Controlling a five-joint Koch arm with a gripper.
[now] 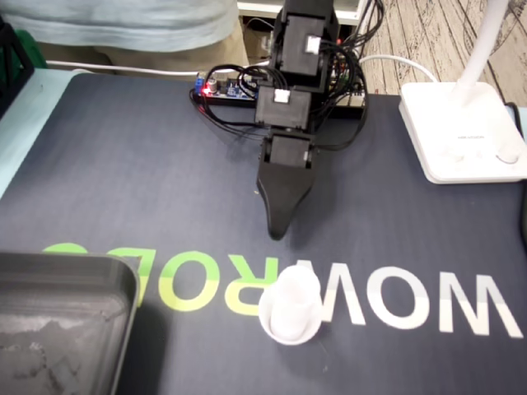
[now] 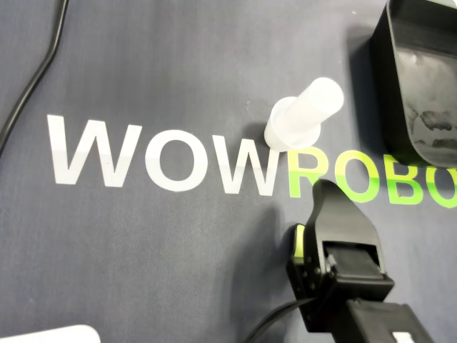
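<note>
A small white translucent cup (image 1: 290, 313) stands on the dark mat, over the "WOWROBO" lettering, with its wider rim down. In the overhead view the cup (image 2: 303, 114) sits just above the letters. My black gripper (image 1: 278, 229) points toward the cup and stops a short way from it, touching nothing. From above, the gripper (image 2: 325, 189) shows as a single black wedge with a green strip on its left side. Only one tip is visible in either view, so the jaws' gap is hidden. Nothing is seen held.
A black tray (image 1: 66, 321) lies at the lower left of the fixed view and is the tray (image 2: 421, 78) at upper right from above. A white lamp base (image 1: 461, 132) stands at the right. A circuit board with cables (image 1: 222, 86) sits behind the arm. A black cable (image 2: 36, 78) crosses the mat.
</note>
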